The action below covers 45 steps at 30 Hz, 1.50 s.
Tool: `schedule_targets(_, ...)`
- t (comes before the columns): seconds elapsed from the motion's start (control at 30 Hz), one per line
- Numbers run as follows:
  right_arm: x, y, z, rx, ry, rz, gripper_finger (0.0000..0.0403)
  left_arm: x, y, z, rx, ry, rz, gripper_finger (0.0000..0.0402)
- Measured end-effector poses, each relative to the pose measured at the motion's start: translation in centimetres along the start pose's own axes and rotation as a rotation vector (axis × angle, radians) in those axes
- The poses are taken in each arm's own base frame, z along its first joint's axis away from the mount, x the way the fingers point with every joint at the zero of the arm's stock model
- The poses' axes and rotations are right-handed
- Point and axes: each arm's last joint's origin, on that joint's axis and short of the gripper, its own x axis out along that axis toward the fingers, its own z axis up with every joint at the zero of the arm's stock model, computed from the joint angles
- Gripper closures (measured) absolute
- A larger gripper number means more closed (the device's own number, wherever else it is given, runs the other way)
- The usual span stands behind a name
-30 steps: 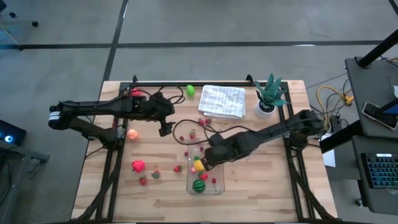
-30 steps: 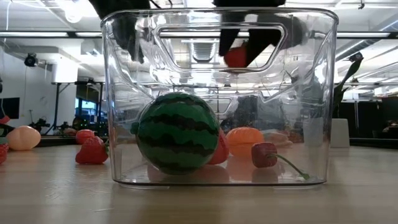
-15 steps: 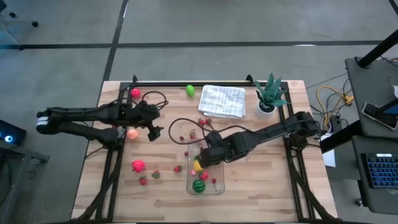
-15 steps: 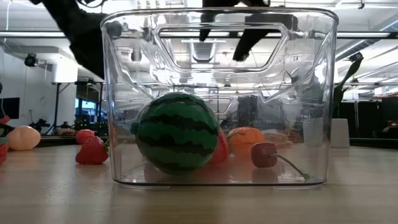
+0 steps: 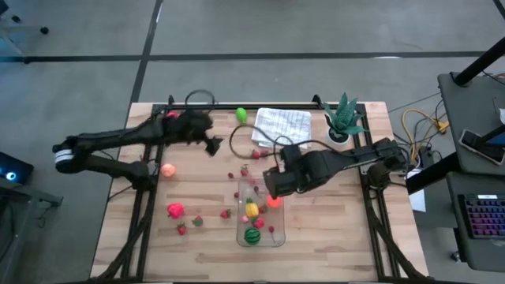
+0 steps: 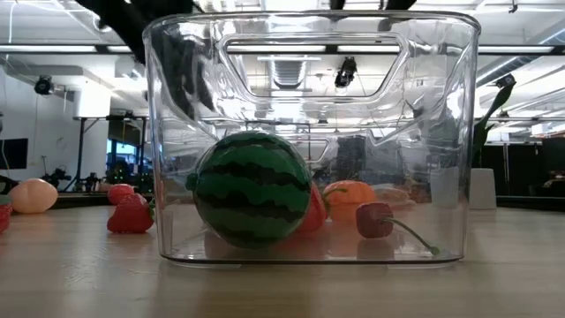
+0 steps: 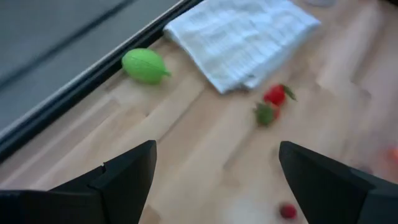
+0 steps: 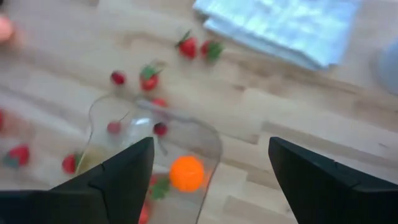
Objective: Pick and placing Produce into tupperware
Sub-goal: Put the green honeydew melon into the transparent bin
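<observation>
Right pincer point(image 8: 208, 180) has sprung wide open, empty, above the tupperware point(image 5: 259, 213); its red fruit is released. Left pincer point(image 7: 214, 177), open and empty, nears the surface's point(image 5: 331, 237) far edge.

The tupperware point(image 5: 260, 217) stands at the table's point(image 5: 331, 244) front middle, with a melon point(image 5: 252, 235) inside. Behind it lies a cloth point(image 5: 282, 127), a plant point(image 5: 342, 118) to the cloth's right. Loose produce point(image 5: 175, 210) lies left of the tupperware.

A grey concrete floor point(image 5: 87, 47) crossed by dark seams surrounded the wooden table point(image 5: 316, 244). Behind it, fluorescent strips point(image 6: 53, 49) lit a ceiling over dark stands and equipment.
</observation>
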Motion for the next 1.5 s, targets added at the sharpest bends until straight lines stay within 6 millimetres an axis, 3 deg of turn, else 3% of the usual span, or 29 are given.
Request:
schedule_targets(0.17, -1.9, -1.2, 0.7, 0.069, -0.019, 0.022, 0.0103, 5.4, 3.3, 2.8, -0.137, 0.085, -0.062, 0.0077)
schedule_targets(0.23, -2.5, -1.6, 0.7, 0.079, -0.017, 0.038, 0.0105, 7.4, 4.2, 3.7, -0.115, 0.131, -0.101, 0.0077)
schedule_targets(0.3, -2.9, -1.9, 0.3, 0.072, -0.014, 0.045, 0.0106, 8.8, 4.5, 4.7, 0.044, 0.173, -0.211, 0.0077)
schedule_targets(0.4, -3.4, -2.1, -0.2, 0.064, -0.009, 0.061, 0.0106, 9.6, 4.1, 5.4, 0.429, 0.24, -0.328, 0.0077)
schedule_targets(0.47, -3.8, -2.2, -0.5, 0.055, -0.007, 0.071, 0.0106, 10.4, 4.1, 6.0, 0.638, 0.271, -0.243, 0.0077)
schedule_targets(0.57, -4.0, -2.2, -1.0, 0.054, -0.003, 0.076, 0.0106, 11.7, 5.0, 7.2, 0.756, 0.307, -0.063, 0.0077)
schedule_targets(0.63, -4.0, -2.2, -1.2, 0.06, -0.001, 0.077, 0.0106, 12.5, 5.9, 8.3, 0.682, 0.313, -0.005, 0.0077)
schedule_targets(0.8, -4.1, -2.2, -1.5, 0.068, 0.002, 0.082, 0.0106, 14.8, 8.4, 10.5, 0.002, 0.366, 0.106, 0.0077)
schedule_targets(0.87, -4.2, -2.3, -1.4, 0.092, 0.002, 0.084, 0.0106, 15.1, 8.8, 10.8, -0.149, 0.392, 0.122, 0.0077)
schedule_targets(1.17, -5.9, -3.9, 0.0, 0.187, -0.147, 0.141, 0.0106, 17.5, 7.1, 10.5, -0.331, 0.364, 0.096, 0.0077)
schedule_targets(1.5, -6.4, -5.9, 0.5, 0.18, -0.192, 0.149, 0.0106, 19.0, 7.6, 10.2, -0.479, 0.332, 0.157, 0.0077)
